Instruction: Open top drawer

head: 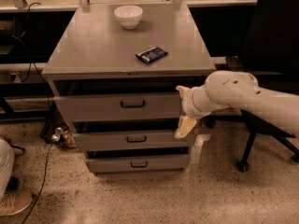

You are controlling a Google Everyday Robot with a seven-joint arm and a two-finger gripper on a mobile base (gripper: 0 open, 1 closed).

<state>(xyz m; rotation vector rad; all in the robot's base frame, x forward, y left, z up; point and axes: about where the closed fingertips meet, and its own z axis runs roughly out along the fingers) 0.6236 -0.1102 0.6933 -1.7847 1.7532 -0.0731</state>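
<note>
Now we see our gripper (181,112) by the right end of the top drawer (93,108), fingers (186,126) apart and holding nothing, because it must reach the handle (132,104) first.

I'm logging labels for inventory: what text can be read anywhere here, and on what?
None readable.
The small dark packet on the grey metal cabinet top bears pale markings, too blurred to read.
The cream gripper, beside the top drawer's right end, shows no text.

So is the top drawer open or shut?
Barely ajar at most: top drawer shows a dark gap above its front; the gripper is at its right edge.
</note>
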